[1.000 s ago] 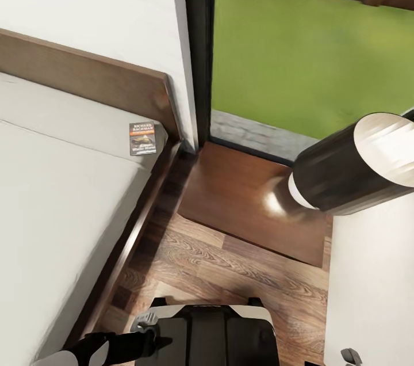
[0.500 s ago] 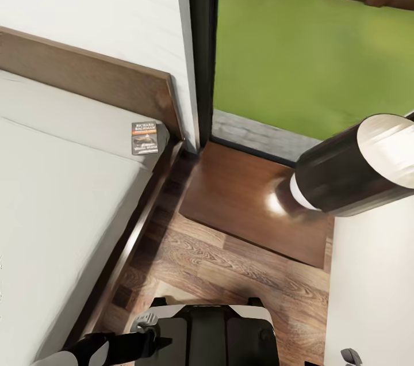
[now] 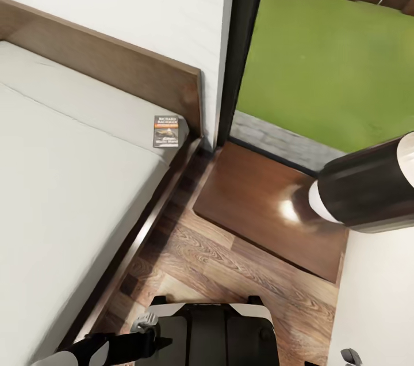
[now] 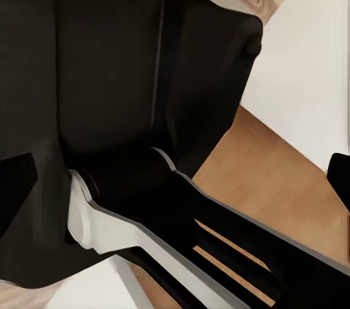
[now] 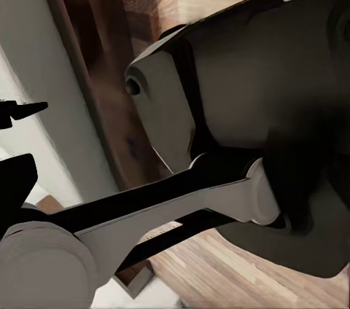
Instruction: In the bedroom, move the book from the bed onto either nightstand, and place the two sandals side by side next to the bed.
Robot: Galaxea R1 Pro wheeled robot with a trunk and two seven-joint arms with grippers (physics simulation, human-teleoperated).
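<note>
Book (image 3: 167, 132): a small dark paperback with white title text is seen lying flat on the pale mattress, at the corner nearest the headboard and close to the bed's side rail.
Bed (image 3: 69, 182): the left of the head view is taken up by its mattress, with the dark wood headboard running along the white wall.
Nightstand (image 3: 259, 210): its glossy reddish-brown top is seen just beside the bed, below the tall window; nothing is seen lying on it.
Change: compared with 0.5 s ago, the whole picture has slid to the right, so the camera is judged to have turned left; the book itself has not been moved.
Meaning: the book is now better centred, and an approach for the pick-up appears to be in preparation.
Grippers: whether the 2 pairs of jaws are apart or together cannot be told.
Sandals: not yet dealt with, by these views.
</note>
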